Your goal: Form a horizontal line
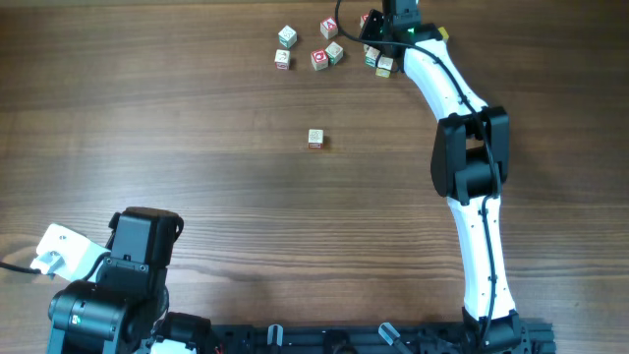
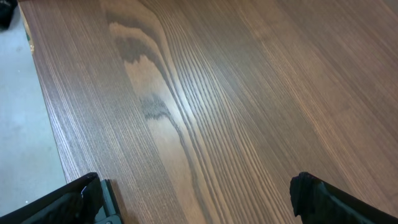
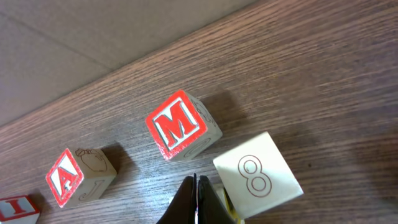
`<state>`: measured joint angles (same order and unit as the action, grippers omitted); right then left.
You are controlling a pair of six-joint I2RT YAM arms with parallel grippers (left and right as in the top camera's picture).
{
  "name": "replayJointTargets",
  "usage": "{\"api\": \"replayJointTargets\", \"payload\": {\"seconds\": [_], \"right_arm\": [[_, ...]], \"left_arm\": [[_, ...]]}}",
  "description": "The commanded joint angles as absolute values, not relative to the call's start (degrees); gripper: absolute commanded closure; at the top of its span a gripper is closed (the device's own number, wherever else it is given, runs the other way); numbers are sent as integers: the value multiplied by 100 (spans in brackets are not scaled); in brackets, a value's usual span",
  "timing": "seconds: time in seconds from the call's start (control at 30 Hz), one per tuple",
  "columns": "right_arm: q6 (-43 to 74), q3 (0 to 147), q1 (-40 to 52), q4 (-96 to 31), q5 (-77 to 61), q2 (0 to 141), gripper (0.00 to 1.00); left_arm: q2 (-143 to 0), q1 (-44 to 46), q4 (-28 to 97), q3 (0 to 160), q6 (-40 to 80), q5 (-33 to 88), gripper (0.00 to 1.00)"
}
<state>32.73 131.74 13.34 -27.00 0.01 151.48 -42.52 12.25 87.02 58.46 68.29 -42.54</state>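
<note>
1. Small pale wooden letter cubes, overhead view: about ten countable, some partly hidden
2. Red-faced letter cubes, right wrist view: three
3. White-faced numeral cube, same view: one

Closed end effector sits between M cube and 8 cube.

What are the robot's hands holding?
Nothing. The left gripper is open over the table; the right gripper is shut empty beside the 8 cube.
</note>
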Motion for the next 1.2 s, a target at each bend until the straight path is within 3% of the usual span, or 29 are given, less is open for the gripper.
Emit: {"api": "replayJointTargets", "payload": {"seconds": [0.0, 0.27, 0.47, 0.83, 1.17], "right_arm": [[3275, 13187, 1354, -3030, 113, 15345, 95], [2840, 13190, 1396, -3234, -646, 15345, 96], [3039, 13222, 1457, -3253, 62, 15342, 95], [3033, 13489, 1457, -2460, -82, 15345, 95], [3000, 13445, 1417, -2484, 563, 15406, 95]], "left_arm": [[-4233, 1177, 8707, 5835, 6947, -4289, 0], [-4233, 1177, 8707, 5835, 6947, -4287, 0], [-4233, 1177, 8707, 5835, 6947, -4289, 0], [-4233, 1177, 8705, 5835, 6947, -4289, 0], [-4233, 1177, 8707, 5835, 6947, -4287, 0]]}}
